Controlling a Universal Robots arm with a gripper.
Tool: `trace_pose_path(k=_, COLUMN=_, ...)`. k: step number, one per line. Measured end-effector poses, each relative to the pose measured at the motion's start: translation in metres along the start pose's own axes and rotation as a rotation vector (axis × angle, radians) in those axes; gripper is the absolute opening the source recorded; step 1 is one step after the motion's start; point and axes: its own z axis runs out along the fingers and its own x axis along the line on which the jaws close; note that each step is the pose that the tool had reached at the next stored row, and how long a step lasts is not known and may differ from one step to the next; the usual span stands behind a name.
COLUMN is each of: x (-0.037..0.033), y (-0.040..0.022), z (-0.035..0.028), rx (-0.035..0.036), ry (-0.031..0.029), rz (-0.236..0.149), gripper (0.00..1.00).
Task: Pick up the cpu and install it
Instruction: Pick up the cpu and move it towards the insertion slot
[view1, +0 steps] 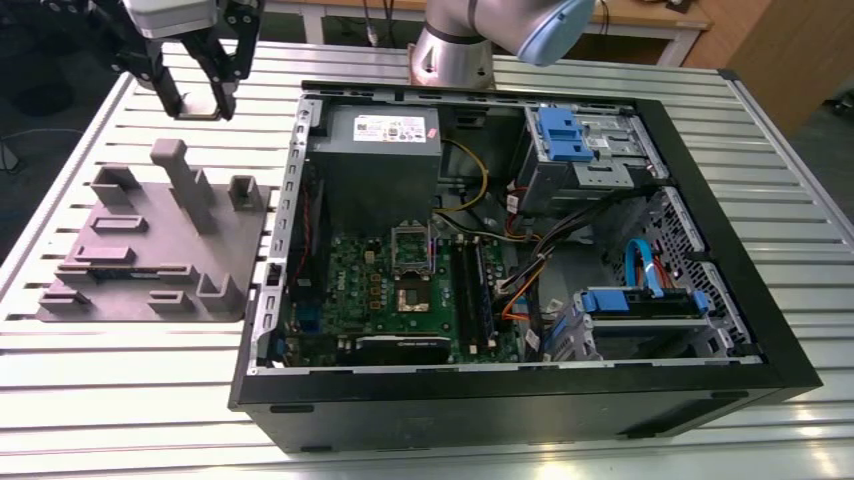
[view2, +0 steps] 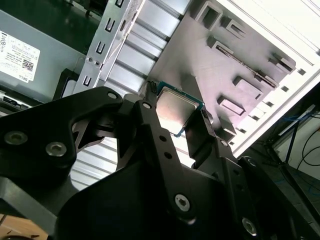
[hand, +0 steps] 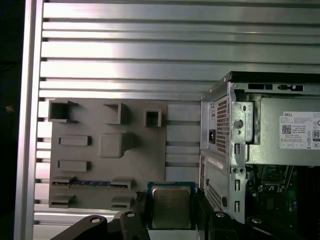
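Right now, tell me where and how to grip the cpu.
Take the cpu by two opposite edges, coming square to its flat face: it is a thin square plate, so only the edges offer parallel faces. The gripper holds it that way, metal top uncovered.

The exterior view looks down on the case (view1: 534, 405); both wrist views, close behind the end effector (hand: 171, 214), share the jig (hand: 150, 160).

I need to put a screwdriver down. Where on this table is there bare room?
In the exterior view, bare table slats lie between the grey fixture tray and the near table edge; another strip runs past the computer case on the exterior view's right. Inside the case is crowded with cables.
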Motion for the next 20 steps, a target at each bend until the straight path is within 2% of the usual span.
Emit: trace_pose_path(k=20, x=-0.0189, y=-0.0002, z=0.0004, rx=0.0, ry=0.0001, rz=0.0, gripper=0.47)
